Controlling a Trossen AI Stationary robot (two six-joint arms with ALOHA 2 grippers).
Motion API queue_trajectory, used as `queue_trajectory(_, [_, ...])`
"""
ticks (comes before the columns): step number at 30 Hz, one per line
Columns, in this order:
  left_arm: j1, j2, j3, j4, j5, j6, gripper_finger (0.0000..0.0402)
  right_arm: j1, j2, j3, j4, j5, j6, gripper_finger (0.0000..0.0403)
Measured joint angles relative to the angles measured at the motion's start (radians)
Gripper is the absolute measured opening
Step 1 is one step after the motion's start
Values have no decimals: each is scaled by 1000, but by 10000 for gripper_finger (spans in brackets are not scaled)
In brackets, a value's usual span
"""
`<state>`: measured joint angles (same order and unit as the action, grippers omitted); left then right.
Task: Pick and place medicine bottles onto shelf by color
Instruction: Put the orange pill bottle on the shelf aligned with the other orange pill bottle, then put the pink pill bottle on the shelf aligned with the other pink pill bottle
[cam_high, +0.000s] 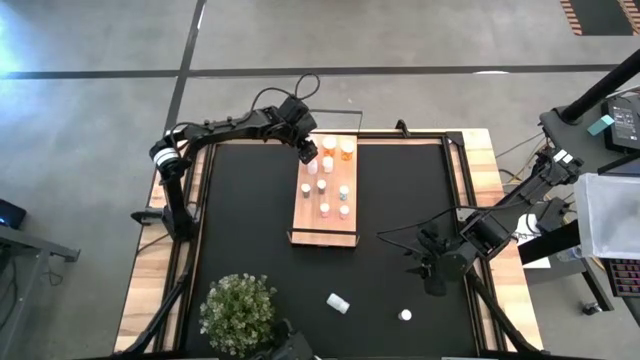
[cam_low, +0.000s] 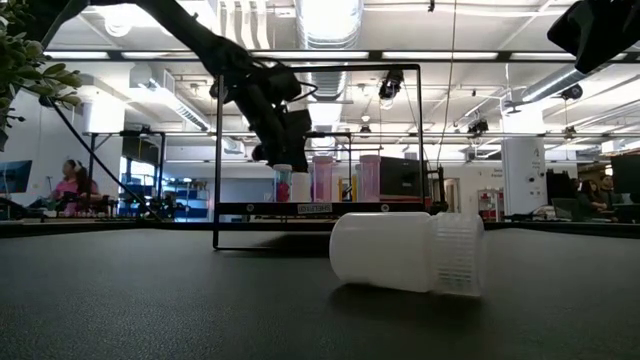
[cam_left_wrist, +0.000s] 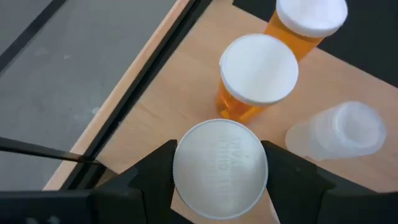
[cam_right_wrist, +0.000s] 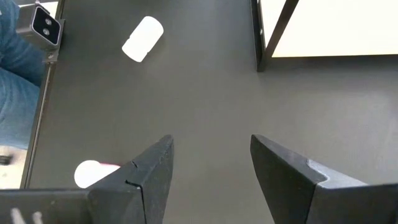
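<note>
The light-wood shelf (cam_high: 312, 225) with its thin black frame stands on the black mat. Several small bottles stand on it, among them two orange white-capped ones (cam_left_wrist: 258, 71) (cam_left_wrist: 308, 18) and a pale translucent one (cam_left_wrist: 339, 130). My left gripper (cam_high: 308, 152) is over the shelf's far left corner, shut on a white-capped bottle (cam_left_wrist: 219, 169). My right gripper (cam_high: 432, 272) is open and empty over the mat, right of the shelf. A white bottle (cam_high: 338, 302) lies on its side on the mat near the front. Another white bottle (cam_high: 405, 315) rests to its right. My left gripper pinches the bottle's ribbed white cap (cam_left_wrist: 186, 143) between its two fingers (cam_left_wrist: 155, 171), one on each side. The fingers come from above, pointing down. The bottle is upright below them at the shelf's far left corner; the cap hides its body and foot.
A potted plant (cam_high: 238, 310) stands at the mat's near left corner. The lying white bottle (cam_low: 405, 250) is close in front of the low camera. The shelf's black frame leg (cam_right_wrist: 273, 37) stands ahead of my right gripper (cam_right_wrist: 211, 168). People sit in the room beyond the table.
</note>
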<state>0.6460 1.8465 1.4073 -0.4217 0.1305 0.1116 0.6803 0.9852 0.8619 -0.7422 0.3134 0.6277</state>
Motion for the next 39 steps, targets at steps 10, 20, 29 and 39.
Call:
queue_trajectory(10, [0,0,-7,4,1,0,198,0,0,0,0,0,0,203])
queue_trajectory(20, [0,0,-13,4,1,3,228,0,0,0,0,0,0,203])
queue_trajectory(29, [0,-2,-18,27,0,5,257,0,0,0,0,0,0,203])
queue_trajectory(39, [-2,-85,-7,46,0,10,273,0,0,0,0,0,0,203])
